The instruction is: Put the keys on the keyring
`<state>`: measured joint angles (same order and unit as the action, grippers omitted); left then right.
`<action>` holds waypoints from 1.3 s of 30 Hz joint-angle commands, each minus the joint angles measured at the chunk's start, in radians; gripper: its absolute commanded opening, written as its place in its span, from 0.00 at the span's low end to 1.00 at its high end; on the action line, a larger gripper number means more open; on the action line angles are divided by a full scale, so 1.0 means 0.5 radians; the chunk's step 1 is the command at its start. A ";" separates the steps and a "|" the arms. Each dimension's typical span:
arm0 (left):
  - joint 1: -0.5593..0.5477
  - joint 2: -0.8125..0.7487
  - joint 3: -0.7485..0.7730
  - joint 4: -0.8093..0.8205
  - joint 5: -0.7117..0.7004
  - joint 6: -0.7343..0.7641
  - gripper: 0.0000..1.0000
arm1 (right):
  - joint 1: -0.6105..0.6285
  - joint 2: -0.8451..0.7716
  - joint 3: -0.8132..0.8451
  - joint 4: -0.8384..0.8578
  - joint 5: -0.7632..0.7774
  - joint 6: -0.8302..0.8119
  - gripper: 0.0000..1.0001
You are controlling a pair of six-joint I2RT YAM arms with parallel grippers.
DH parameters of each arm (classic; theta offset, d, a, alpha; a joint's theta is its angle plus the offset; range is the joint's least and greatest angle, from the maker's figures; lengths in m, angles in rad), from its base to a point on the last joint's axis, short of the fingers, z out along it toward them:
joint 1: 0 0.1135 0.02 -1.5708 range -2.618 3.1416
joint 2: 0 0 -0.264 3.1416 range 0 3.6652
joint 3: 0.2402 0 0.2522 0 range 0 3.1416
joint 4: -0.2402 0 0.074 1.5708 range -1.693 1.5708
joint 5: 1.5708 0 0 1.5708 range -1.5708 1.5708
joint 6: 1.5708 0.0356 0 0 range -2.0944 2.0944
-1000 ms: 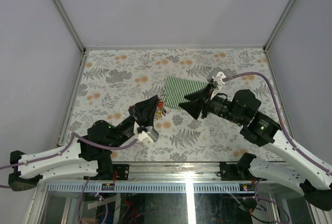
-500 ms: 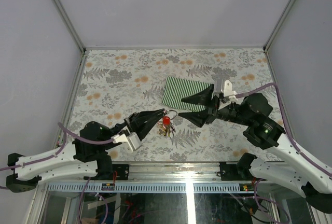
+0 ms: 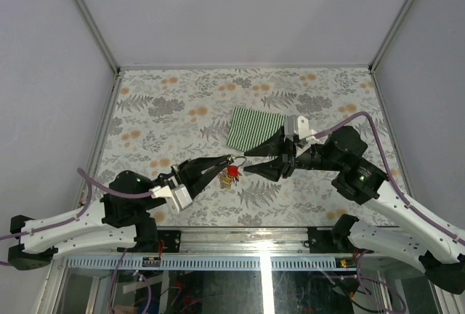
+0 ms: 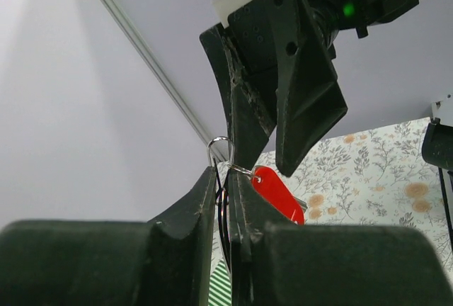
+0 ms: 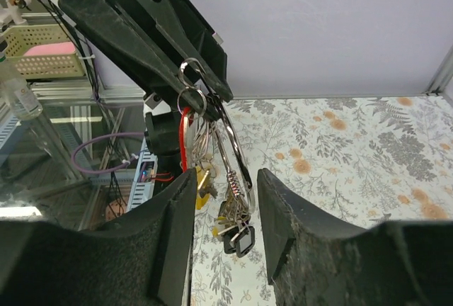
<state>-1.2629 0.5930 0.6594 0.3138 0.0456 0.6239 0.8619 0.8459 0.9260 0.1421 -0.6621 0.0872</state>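
My left gripper (image 3: 220, 163) is shut on the keyring (image 4: 219, 146), a thin silver wire ring, and holds it above the table. A bunch of keys hangs from it, with a red tag (image 4: 277, 193), a yellow tag (image 5: 204, 180) and a black tag (image 5: 241, 239). In the top view the red tag (image 3: 231, 171) shows just past my left fingertips. My right gripper (image 3: 249, 161) is open. Its fingers (image 5: 177, 235) stand just short of the hanging bunch (image 5: 230, 193) without touching it. I cannot tell any loose key apart from the bunch.
A green-and-white striped cloth (image 3: 254, 130) lies flat on the floral table behind the grippers. Metal frame rails (image 3: 91, 147) run along the table's sides. A basket (image 5: 44, 51) and cables (image 5: 106, 154) show beyond the near edge in the right wrist view.
My left gripper has pulled nearer with the keyring. My right gripper has swung left and nearer to face it, and its jaws, open wide half a second ago, now stand narrower, just short of the bunch.
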 commanded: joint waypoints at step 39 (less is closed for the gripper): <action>-0.002 -0.200 -0.023 0.240 0.020 -0.218 0.39 | 0.002 0.045 0.478 -0.567 0.399 -0.303 0.00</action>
<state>-1.2568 0.5327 0.6643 0.4034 0.0925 0.5442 0.8619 0.9123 1.0607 -0.1017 -0.5766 0.0044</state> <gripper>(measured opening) 0.383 0.028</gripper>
